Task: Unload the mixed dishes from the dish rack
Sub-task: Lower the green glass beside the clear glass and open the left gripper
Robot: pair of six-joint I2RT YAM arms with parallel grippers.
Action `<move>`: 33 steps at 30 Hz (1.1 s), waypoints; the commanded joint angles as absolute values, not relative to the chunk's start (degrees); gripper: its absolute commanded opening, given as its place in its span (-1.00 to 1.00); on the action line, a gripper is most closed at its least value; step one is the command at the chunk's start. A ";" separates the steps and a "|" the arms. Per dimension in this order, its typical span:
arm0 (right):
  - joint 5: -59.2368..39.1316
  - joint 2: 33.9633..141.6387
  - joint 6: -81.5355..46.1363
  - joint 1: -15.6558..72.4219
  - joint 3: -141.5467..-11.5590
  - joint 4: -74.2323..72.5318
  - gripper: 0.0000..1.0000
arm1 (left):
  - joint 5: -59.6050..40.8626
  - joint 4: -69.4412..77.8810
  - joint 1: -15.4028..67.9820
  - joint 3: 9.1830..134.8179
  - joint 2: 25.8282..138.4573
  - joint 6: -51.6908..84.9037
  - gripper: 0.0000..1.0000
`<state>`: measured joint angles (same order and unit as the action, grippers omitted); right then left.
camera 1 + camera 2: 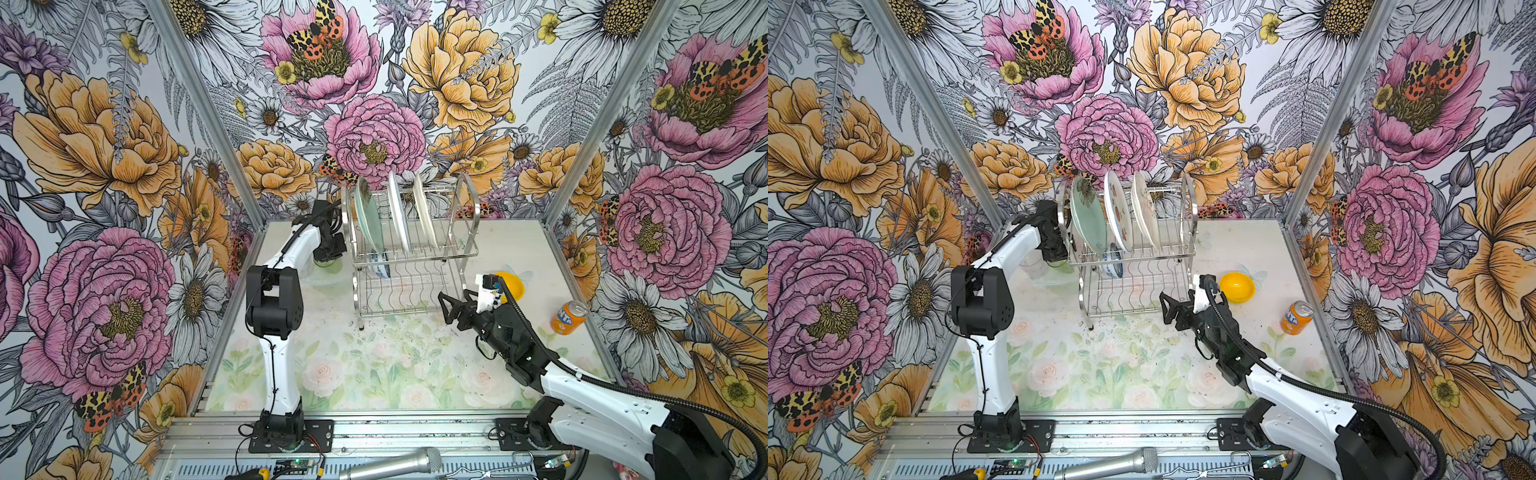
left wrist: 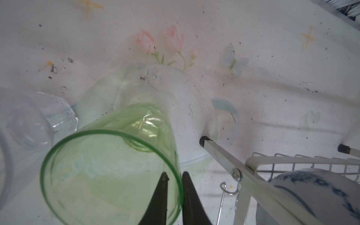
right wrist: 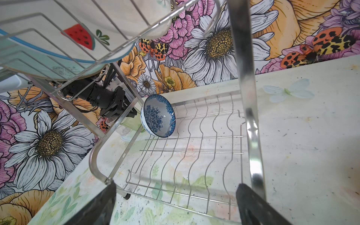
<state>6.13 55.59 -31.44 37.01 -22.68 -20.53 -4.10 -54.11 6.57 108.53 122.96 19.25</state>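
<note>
Mouth up on the floral desk (image 1: 374,365), at 9 o'clock of the two-tier steel wire dish rack (image 1: 468,195): green translucent glass tumbler (image 2: 116,136), beside a clear glass (image 2: 39,120). Astride its rim, left end effector (image 2: 174,175), one finger inside, one outside; pinching or slack, cannot tell. Spread wide and empty, right end effector (image 3: 175,192). Probably light, stiff, slippery, breakable: best taken gently by the wall near the rim.

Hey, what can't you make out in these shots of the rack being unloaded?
Left fingers: whether they grip the tumbler; in the left wrist view they straddle its rim, contact unclear.
Clear glass: cut off by the left wrist view's edge.
Blue bowl: mostly hidden behind the plates in both top views.
Yellow bowl: partly behind the right arm in a top view.
</note>
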 commanded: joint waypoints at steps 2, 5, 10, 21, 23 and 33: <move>6.42 54.85 -31.84 36.42 -23.92 -20.17 0.95 | -3.78 -56.71 6.20 113.00 123.86 17.05 -0.47; 6.26 54.81 -31.37 36.39 -23.60 -20.09 0.95 | -3.87 -57.20 6.06 115.53 124.17 17.19 -0.42; 8.42 52.95 -29.14 36.06 -22.86 -19.34 0.95 | -3.89 -60.29 5.90 120.09 124.65 15.68 -0.15; 3.20 58.98 -24.61 35.68 -27.57 -17.75 0.95 | -5.28 -60.16 5.39 118.97 121.57 16.07 0.57; 1.88 59.89 -24.61 35.68 -27.99 -17.75 0.95 | -6.42 -60.03 4.43 118.02 120.71 16.66 0.82; -0.85 63.74 -25.20 35.72 -29.94 -18.10 0.95 | -6.71 -55.65 2.83 109.35 110.34 18.04 0.98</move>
<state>0.86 62.87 -25.78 35.92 -27.46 -17.34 -5.65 -59.24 3.18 112.16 115.85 16.78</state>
